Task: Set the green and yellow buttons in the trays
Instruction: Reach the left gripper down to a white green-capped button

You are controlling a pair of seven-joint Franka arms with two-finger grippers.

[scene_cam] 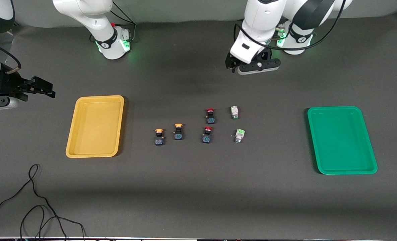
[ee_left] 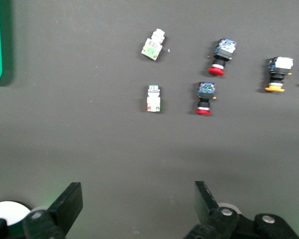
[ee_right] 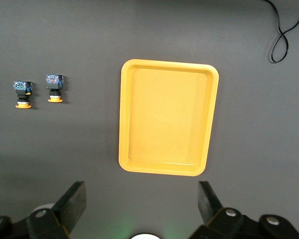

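The left hand (scene_cam: 252,67) hangs spread and empty over bare worktop (scene_cam: 198,201), the right hand (scene_cam: 34,88) likewise beside the shallow yellow plastic tray (scene_cam: 71,147). Between that tray and the green plastic tray (scene_cam: 319,167) lie two whitish-green buttons (scene_cam: 234,112), two orange-capped black buttons (scene_cam: 178,131) and two red-capped switches (scene_cam: 210,115). Nothing is sorted; all four placements remain.
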